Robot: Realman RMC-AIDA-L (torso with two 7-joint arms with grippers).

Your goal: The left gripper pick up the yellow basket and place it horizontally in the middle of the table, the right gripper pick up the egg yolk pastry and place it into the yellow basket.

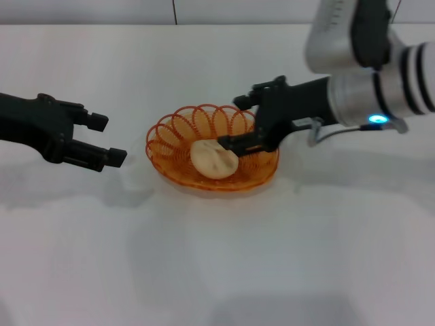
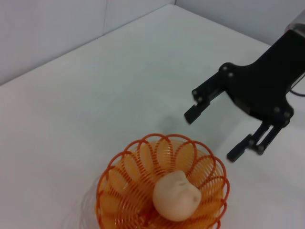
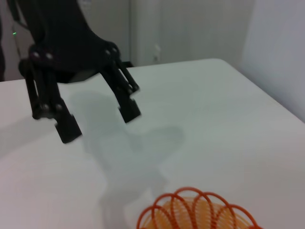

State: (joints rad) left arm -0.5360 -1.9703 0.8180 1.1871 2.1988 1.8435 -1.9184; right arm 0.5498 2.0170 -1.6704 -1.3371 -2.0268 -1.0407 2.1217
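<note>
At the centre of the white counter [image 1: 285, 251], seen from the head camera, sits the yellow basket [image 1: 212, 155], flat on its base with its looped rim up. Inside it lies the egg yolk pastry [image 1: 213, 159], resting on the basket floor a little toward the 6 o'clock side, its creased top facing up; the left wrist camera shows the same pastry [image 2: 176, 196] low in the basket [image 2: 162, 188] with nothing touching it.

From 3 o'clock the right hand [image 1: 238, 122] reaches in over the basket's rim. Its two black fingers stand partway apart and hold nothing: one tip is above the rim at about 1 o'clock, the other just beside the pastry's 2 o'clock edge. In the left wrist view this hand [image 2: 209, 132] appears raised beyond the basket's far rim, fingers partly spread.

Over at 9 o'clock of the basket, the left hand [image 1: 112, 139] hangs well above the counter, near the basket but apart from it, fingers wide and empty; the right wrist camera shows it [image 3: 97, 119] above its shadow, beyond the basket rim [image 3: 200, 212].
</note>
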